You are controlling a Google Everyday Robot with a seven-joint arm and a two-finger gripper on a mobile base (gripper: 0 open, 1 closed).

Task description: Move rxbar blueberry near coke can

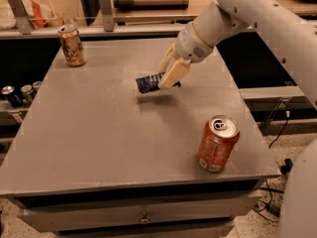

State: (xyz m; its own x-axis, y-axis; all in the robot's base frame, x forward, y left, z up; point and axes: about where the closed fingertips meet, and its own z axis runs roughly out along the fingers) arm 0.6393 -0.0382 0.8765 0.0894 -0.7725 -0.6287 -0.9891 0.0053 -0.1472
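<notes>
rxbar blueberry (147,83) pinched by gripper (169,78), held just above mid-table (89,133)
Bar's long axis runs across the view, free end pointing away from coke can (218,144) (1 standing near front edge, well apart); the carry goes toward the camera and rightward

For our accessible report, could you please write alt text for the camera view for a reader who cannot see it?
The robot's gripper holds the rxbar blueberry above the middle of a grey table. The coke can stands upright near the front right corner, well apart from it; a gold-brown can stands at the back left.
</notes>
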